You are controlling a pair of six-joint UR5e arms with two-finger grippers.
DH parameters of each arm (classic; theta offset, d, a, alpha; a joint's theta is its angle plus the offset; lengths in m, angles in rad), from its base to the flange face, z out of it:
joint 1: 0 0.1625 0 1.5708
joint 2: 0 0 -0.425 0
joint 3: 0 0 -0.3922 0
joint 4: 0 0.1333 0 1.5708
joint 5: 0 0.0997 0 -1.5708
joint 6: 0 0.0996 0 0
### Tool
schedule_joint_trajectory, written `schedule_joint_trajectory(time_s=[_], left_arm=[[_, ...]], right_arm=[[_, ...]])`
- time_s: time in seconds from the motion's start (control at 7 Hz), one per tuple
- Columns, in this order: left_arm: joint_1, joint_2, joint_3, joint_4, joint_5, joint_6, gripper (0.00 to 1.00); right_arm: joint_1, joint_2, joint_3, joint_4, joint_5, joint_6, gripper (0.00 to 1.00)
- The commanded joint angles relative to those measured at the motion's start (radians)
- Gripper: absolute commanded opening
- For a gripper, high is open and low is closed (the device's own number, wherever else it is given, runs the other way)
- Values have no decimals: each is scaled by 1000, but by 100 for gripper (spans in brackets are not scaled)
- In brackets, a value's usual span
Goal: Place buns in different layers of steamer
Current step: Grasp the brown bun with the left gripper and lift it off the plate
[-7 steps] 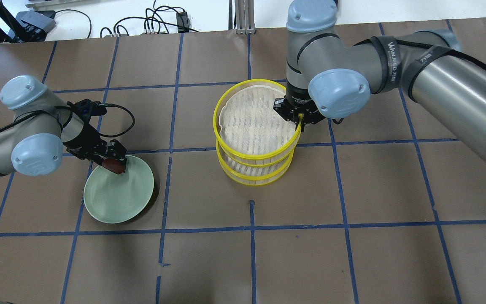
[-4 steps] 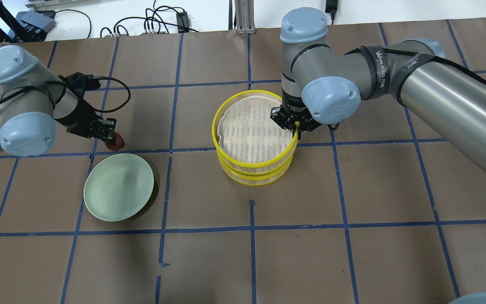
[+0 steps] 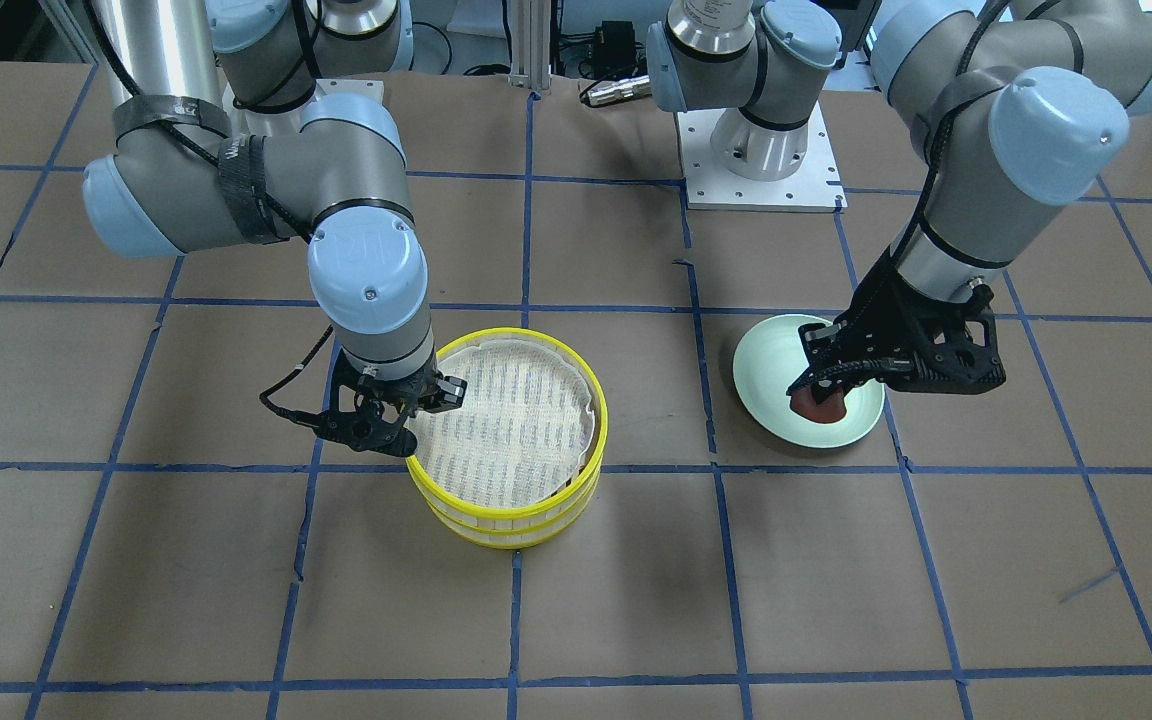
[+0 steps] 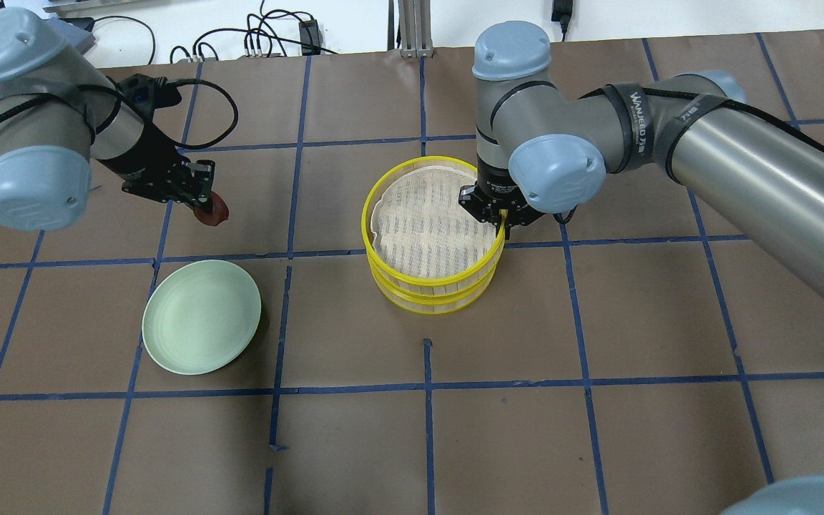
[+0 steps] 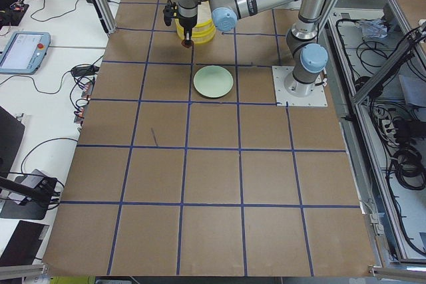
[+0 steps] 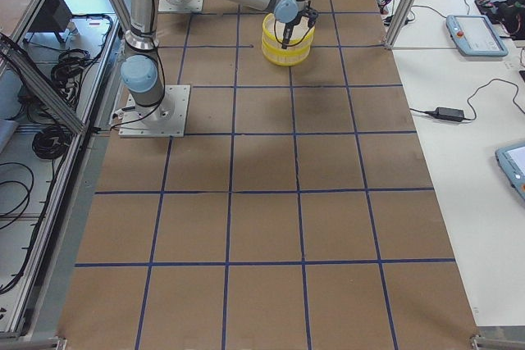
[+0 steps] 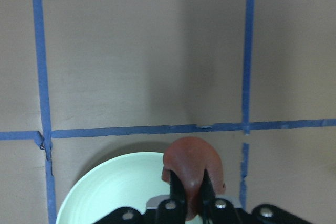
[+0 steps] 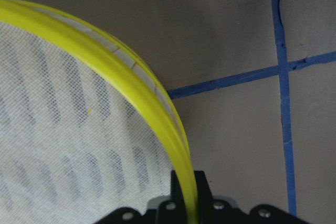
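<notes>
- Facing robot: left tool (image 3: 818, 395) pinches red-brown bun (image 3: 824, 408) aloft, beside green plate (image 3: 766, 350); right tool (image 3: 408, 442) clamped on top layer (image 3: 598, 415) rim.
- Overhead: two layers (image 4: 432, 286) stacked on counter (image 4: 598, 322), one green plate, one bun; white bun unseen.
- Right wrist: mesh (image 8: 63, 129) bare; bun best lowered close over it before release.

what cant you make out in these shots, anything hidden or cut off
- white bun: in no view; the upper tray covers the lower tray inside in every view, so it may lie there.
- green plate: left wrist view, cut off by the bottom edge and partly behind the left gripper.
- reddish bun: exterior left view, too small for detail.
- right gripper: side views, too small to judge its grip.
</notes>
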Motion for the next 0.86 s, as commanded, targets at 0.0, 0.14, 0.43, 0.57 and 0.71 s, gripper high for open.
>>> schedule_joint_trajectory(time_s=[0.0, 0.14, 0.43, 0.57, 0.71], left_arm=[[-3, 3, 9, -6, 0, 0, 0], [0, 8, 9, -15, 3, 11, 0], [1, 14, 9, -15, 5, 14, 0], [1, 14, 9, -15, 5, 14, 0], [1, 14, 10, -15, 5, 14, 0]], right_arm=[[0, -1, 0, 9, -1, 3, 8], [0, 0, 0, 9, 1, 2, 9], [0, -3, 10, 0, 2, 5, 9], [0, -1, 11, -2, 20, 5, 9], [0, -3, 11, -2, 40, 5, 9]])
